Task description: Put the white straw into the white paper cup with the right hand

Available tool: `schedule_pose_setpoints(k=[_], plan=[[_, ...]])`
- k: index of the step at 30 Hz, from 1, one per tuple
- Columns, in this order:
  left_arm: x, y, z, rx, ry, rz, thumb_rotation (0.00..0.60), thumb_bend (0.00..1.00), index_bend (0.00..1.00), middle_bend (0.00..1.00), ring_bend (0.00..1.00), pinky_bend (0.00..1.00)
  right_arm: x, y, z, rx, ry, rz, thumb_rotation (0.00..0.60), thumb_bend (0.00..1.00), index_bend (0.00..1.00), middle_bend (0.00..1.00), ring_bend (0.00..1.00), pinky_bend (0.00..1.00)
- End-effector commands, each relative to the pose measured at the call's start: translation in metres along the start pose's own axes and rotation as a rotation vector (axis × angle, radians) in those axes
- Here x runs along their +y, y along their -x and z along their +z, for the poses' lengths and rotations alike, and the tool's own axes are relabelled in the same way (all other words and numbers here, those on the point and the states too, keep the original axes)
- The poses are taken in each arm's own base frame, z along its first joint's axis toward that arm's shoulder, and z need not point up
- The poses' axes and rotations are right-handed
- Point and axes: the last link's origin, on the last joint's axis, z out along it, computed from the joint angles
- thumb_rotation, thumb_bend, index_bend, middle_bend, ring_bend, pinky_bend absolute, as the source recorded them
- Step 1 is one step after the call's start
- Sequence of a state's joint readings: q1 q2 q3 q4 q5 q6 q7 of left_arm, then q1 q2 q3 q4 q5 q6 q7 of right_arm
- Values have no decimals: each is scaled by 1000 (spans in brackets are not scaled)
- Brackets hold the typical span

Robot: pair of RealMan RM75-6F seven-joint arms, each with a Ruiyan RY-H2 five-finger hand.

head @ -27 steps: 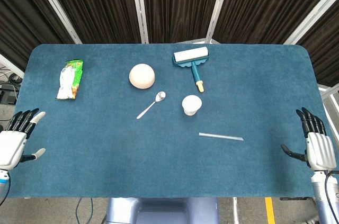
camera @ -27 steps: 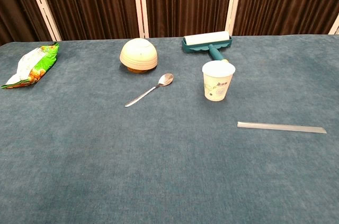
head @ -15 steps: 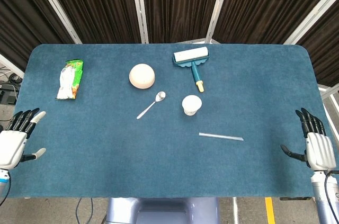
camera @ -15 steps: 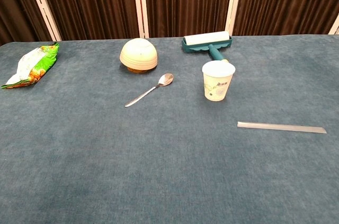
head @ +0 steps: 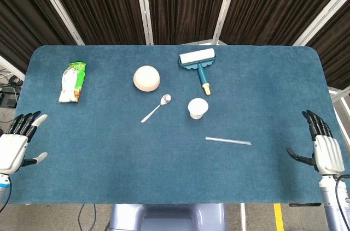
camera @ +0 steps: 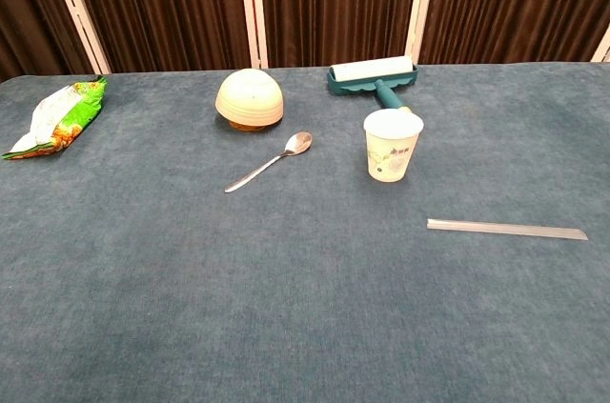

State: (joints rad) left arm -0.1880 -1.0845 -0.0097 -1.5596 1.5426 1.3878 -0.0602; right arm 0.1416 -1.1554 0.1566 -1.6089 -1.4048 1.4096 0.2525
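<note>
Only faint, unreadable print on the white paper cup (camera: 392, 145)

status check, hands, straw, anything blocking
Left hand and right hand open, empty, at table edges. White straw flat on cloth, untouched, apart from upright white paper cup. Nothing between right hand and straw.

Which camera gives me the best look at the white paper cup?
The chest view: the white paper cup stands upright there, side wall and printed pattern visible. The head view shows the cup smaller, from above, mostly its open rim.
</note>
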Motion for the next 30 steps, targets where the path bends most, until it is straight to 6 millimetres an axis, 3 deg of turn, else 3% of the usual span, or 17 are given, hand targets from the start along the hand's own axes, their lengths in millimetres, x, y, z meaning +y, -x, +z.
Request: schedule_pose_setpoints(k=[1, 3, 6, 10, 16, 24, 30], plan=[[0, 0, 0, 0, 0, 1, 600, 181, 13, 0, 0, 0, -14, -8, 7, 50, -80, 156, 600, 134, 130, 601, 480, 718], [0, 0, 0, 1, 0, 2, 600, 181, 13, 0, 0, 0, -23, -9, 13, 59, -112, 164, 600, 117, 185, 796, 657, 844], [0, 0, 0, 2, 1, 3, 600, 181, 13, 0, 0, 0, -39, -5, 22, 62, -147, 142, 600, 110, 249, 945, 815, 943], [0, 0, 0, 2, 0, 4, 600, 180, 13, 0, 0, 0, -67, 7, 36, 22, -172, 116, 600, 115, 335, 1000, 929, 1000], [0, 0, 0, 1, 0, 3, 600, 181, 12, 0, 0, 0, -104, 42, 49, -146, -161, 37, 600, 132, 408, 1000, 962, 1000], [-1, 0, 1, -1, -1, 4, 600, 181, 13, 0, 0, 0, -131, 89, 65, -240, -128, 13, 600, 196, 460, 1000, 963, 1000], [0, 0, 2, -4, -2, 4, 600, 180, 13, 0, 0, 0, -140, 118, 70, -271, -101, -43, 600, 224, 492, 1000, 962, 1000]])
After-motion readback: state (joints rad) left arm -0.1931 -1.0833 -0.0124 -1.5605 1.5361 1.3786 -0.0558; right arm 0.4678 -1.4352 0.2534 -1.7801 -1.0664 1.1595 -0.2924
